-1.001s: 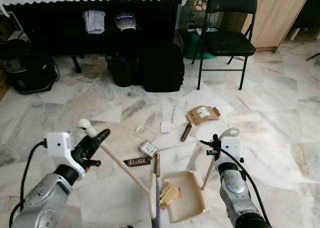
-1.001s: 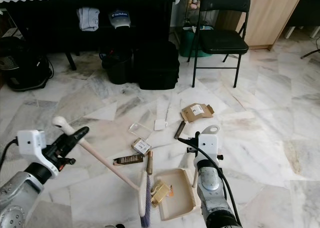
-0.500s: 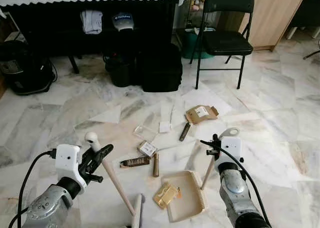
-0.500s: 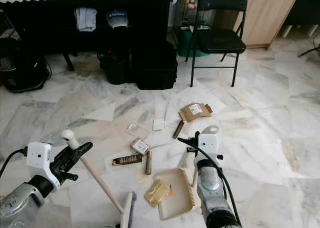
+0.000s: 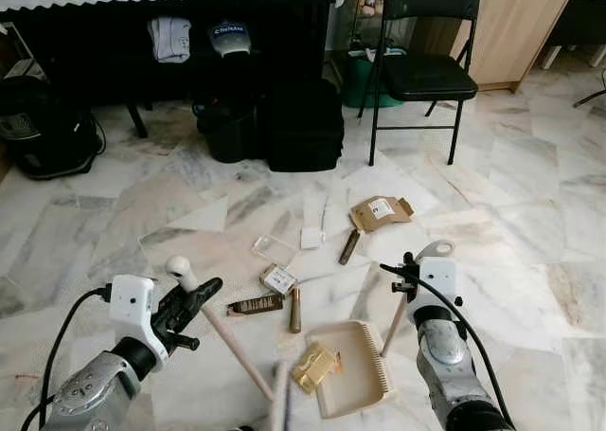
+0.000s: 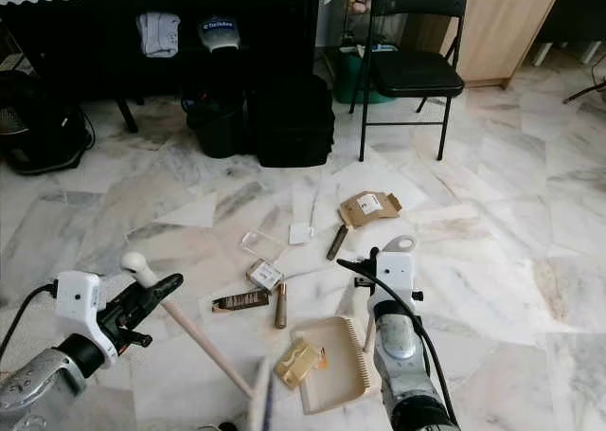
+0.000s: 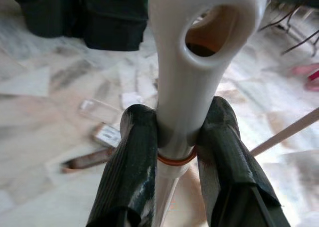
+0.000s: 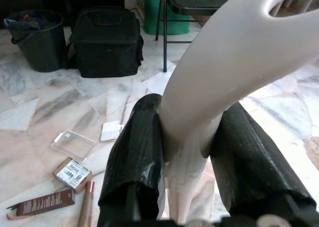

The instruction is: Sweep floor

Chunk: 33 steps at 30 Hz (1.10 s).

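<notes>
Left eye view: each claw pinching its handle, left claw [image 5: 194, 296] broom [image 5: 227, 341], right claw [image 5: 409, 272] dustpan [image 5: 352, 369]; labels unreadable.

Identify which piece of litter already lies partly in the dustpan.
The crumpled yellow-brown carton lies partly in the dustpan; the other boxes, wrappers and tubes lie on the marble floor.

The scene was viewed from the head, forward and down over the floor [image 5: 530, 223]; both eye views were shared almost wholly, the right one shifted slightly, with the chair [image 5: 426, 66] and dustpan [image 5: 355, 379] seen in each. The left wrist view was taken very close along the left gripper [image 7: 179, 137], the broom [image 7: 194, 62] looming, litter beyond. The right wrist view was set just as near on the right gripper [image 8: 192, 137], facing the bag [image 8: 104, 40] and chair.
</notes>
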{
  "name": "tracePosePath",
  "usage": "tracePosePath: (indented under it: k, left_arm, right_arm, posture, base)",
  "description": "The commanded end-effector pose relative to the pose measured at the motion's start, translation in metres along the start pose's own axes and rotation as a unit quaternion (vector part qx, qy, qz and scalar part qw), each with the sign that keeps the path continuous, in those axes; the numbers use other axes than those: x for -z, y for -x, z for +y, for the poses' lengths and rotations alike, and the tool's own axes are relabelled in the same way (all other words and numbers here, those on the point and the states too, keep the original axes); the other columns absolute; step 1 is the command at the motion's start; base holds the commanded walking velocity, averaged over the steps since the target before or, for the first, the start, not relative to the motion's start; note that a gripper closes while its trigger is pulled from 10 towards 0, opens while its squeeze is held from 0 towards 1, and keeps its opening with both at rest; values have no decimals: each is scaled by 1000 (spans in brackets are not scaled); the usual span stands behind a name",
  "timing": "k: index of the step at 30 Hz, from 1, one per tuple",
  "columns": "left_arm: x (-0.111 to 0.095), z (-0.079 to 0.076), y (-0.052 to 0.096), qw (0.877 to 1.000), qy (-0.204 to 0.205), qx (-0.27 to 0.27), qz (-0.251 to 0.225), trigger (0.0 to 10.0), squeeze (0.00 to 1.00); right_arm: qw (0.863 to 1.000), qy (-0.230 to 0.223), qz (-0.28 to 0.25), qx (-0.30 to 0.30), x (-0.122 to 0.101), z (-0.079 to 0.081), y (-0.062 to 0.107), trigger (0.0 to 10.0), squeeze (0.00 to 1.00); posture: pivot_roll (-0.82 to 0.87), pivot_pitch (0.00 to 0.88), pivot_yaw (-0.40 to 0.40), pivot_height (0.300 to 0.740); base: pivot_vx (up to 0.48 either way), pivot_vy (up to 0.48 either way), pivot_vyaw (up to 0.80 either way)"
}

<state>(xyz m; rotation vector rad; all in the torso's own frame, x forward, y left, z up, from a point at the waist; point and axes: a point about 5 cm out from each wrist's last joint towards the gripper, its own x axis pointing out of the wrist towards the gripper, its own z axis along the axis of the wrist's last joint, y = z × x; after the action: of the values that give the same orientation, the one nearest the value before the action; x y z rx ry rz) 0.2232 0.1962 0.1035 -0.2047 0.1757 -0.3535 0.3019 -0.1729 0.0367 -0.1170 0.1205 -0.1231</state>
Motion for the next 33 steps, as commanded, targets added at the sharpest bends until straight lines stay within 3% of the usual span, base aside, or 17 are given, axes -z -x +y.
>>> tracePosePath:
  k: [1,12,14,16,24,33]
  left_arm:
    - [-2,-6,-3,1000,21,21,-10,10000,0]
    - [-3,-12,-8,997,65,10,-30,10000,0]
    - [-7,-9,-8,998,50,2,-35,10000,0]
    - [-19,-1,-7,998,-5,-31,-57,10000,0]
    - [-31,8,-7,989,-62,-95,-97,10000,0]
    - [-27,8,-8,983,-132,-103,-81,10000,0]
  right_arm:
    - [1000,1,2,6,1,-4,-1,10000,0]
    - [1000,3,0,9,-1,-7,-2,10000,0]
    - [1000,3,1,10,-1,-7,-2,10000,0]
    - [1000,3,2,9,1,-7,-1,10000,0]
    - [1000,0,2,6,1,-4,0,10000,0]
    - [1000,1,2,5,2,-4,1,10000,0]
  posture:
    - [101,137,-28,740]
    - [93,142,-34,740]
    - [93,142,-34,740]
    - [100,139,-33,740]
    - [105,126,-33,740]
    - [104,121,-33,740]
  base:
    - [0,0,0]
    - [0,0,0]
    - [0,0,0]
    - [0,0,0]
    - [0,0,0]
    - [0,0,0]
